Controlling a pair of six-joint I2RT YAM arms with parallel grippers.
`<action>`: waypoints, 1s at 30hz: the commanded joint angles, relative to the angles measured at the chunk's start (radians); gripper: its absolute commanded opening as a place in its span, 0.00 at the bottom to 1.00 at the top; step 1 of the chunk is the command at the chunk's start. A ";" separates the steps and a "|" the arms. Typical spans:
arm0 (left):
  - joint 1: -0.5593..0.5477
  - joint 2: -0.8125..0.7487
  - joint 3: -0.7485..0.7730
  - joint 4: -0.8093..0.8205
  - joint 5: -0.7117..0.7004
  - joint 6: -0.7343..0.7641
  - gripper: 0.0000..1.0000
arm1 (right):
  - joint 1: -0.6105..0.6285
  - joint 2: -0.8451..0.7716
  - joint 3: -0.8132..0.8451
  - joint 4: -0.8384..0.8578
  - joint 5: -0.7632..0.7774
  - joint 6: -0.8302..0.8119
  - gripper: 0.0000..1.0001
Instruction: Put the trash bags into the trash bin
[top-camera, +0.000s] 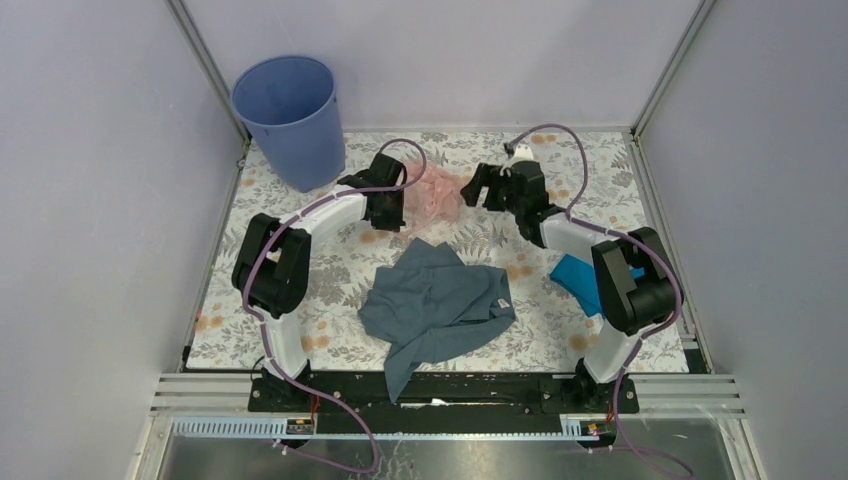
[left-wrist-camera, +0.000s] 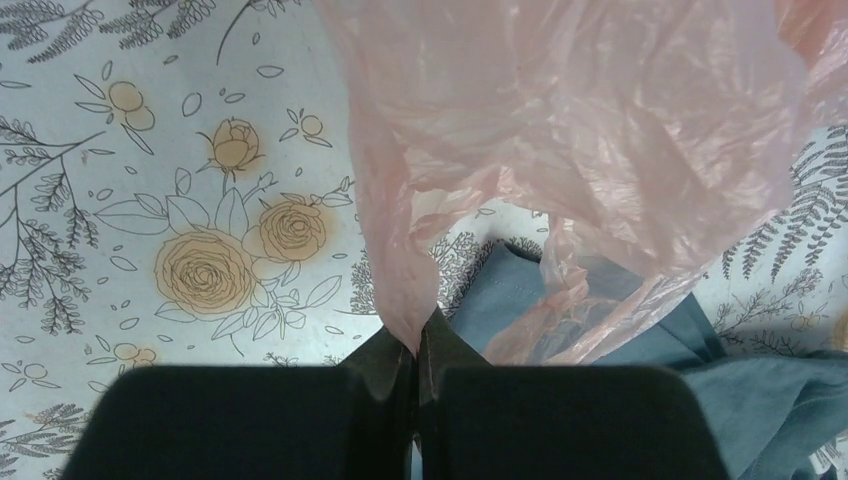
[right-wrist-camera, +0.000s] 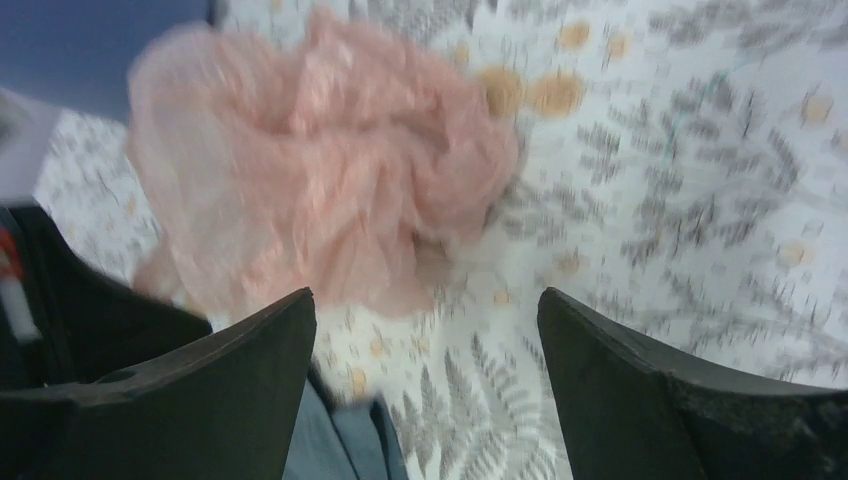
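The pale pink trash bag (top-camera: 432, 197) lies crumpled at the table's middle back, between my two grippers. My left gripper (top-camera: 392, 197) is shut on a fold of the bag (left-wrist-camera: 600, 110); its fingertips (left-wrist-camera: 417, 345) pinch the thin plastic. My right gripper (top-camera: 482, 187) is open and empty just right of the bag (right-wrist-camera: 310, 150), jaws wide apart, not touching it. The round blue trash bin (top-camera: 290, 120) stands at the back left corner, left of my left gripper.
A grey-blue cloth garment (top-camera: 440, 305) lies in the table's middle front; it also shows in the left wrist view (left-wrist-camera: 620, 330). A turquoise-blue cloth (top-camera: 578, 280) lies under the right arm. Grey walls enclose the floral table (top-camera: 300, 300).
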 joint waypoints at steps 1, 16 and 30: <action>0.002 -0.031 0.024 -0.008 0.014 -0.001 0.00 | -0.055 0.058 0.166 0.051 -0.015 0.073 0.86; 0.002 0.020 0.061 -0.017 0.059 0.008 0.00 | 0.049 0.590 0.781 -0.247 -0.118 0.046 0.95; 0.002 -0.038 0.043 0.003 0.074 -0.011 0.00 | 0.053 0.353 0.648 -0.241 0.018 -0.034 0.08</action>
